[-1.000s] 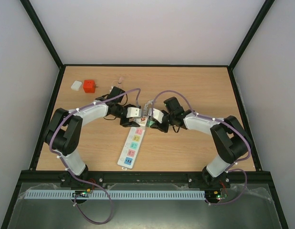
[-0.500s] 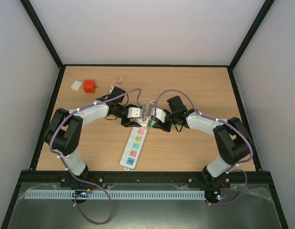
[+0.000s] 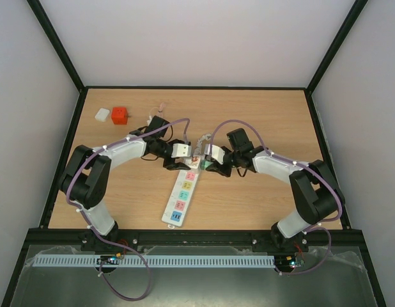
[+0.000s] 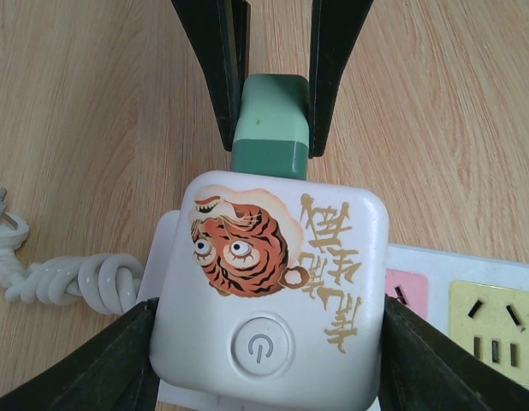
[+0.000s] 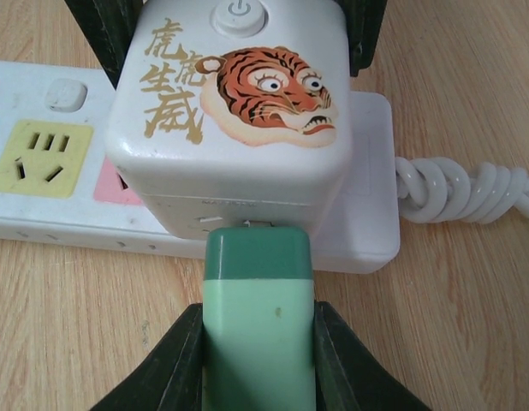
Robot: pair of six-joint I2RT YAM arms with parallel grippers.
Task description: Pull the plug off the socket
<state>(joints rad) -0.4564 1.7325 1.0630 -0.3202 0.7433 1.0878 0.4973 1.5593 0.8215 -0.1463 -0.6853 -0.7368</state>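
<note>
The socket point(image 3: 179, 197), a long white power strip with coloured squares, lies on the wooden table and shows in the left wrist view point(image 4: 470, 317) and the right wrist view point(image 5: 42, 163). A white cube adapter with a tiger picture point(image 4: 269, 291) point(image 5: 230, 111) sits on its far end point(image 3: 192, 160). A green plug point(image 5: 258, 334) point(image 4: 269, 124) point(image 3: 203, 165) meets the cube's side, with a sliver of metal showing at the joint. My left gripper point(image 4: 269, 364) point(image 3: 186, 160) is shut on the cube. My right gripper point(image 5: 258, 368) point(image 3: 208, 164) is shut on the green plug.
The strip's coiled white cord point(image 4: 68, 278) point(image 5: 461, 193) lies by its far end. A red cube point(image 3: 119, 115), a small white block point(image 3: 102, 114) and a small clear item point(image 3: 161, 105) lie at the back left. Black frame posts border the table.
Both grippers, the cube and the strip have shifted slightly to the right. Both grips are unchanged.
</note>
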